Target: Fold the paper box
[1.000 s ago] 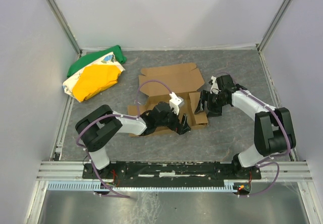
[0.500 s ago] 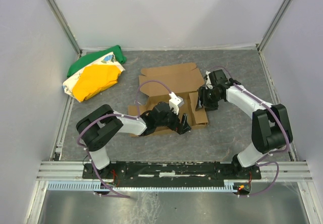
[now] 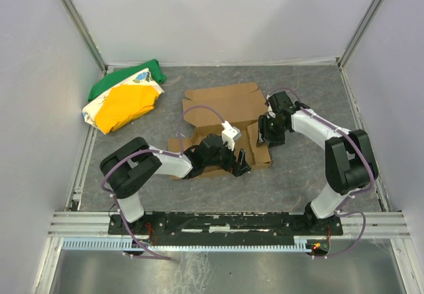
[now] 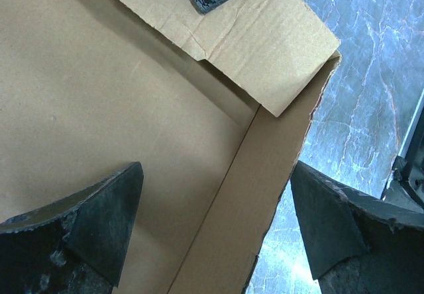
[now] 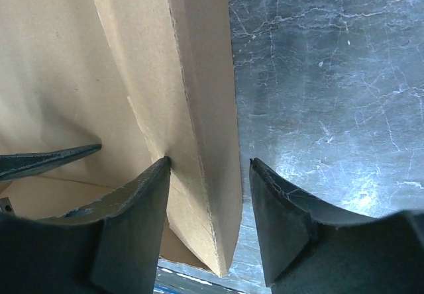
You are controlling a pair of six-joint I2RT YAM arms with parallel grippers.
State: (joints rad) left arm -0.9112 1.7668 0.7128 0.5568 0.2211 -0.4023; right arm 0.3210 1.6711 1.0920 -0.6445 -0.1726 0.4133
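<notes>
The paper box [image 3: 224, 105] is a brown cardboard sheet lying partly folded mid-table. My left gripper [image 3: 240, 162] is open at its near right corner. In the left wrist view [image 4: 215, 224] one finger is over the box floor [image 4: 99, 95] and the other is outside over the table, with the raised side wall [image 4: 265, 168] between them. My right gripper [image 3: 267, 134] is open at the box's right side. In the right wrist view [image 5: 209, 208] it straddles a raised doubled flap [image 5: 199, 75]; the left finger [image 5: 132, 214] touches the cardboard and the right finger stands apart from it.
A green, yellow and white cloth bundle [image 3: 126, 98] lies at the far left. Grey enclosure walls with metal posts [image 3: 79, 22] ring the dark mat [image 3: 311, 89]. The left arm's purple cable [image 3: 199, 112] arches over the box.
My right gripper has moved left and slightly away from me, up against the box's right flap. My left arm has hardly moved.
</notes>
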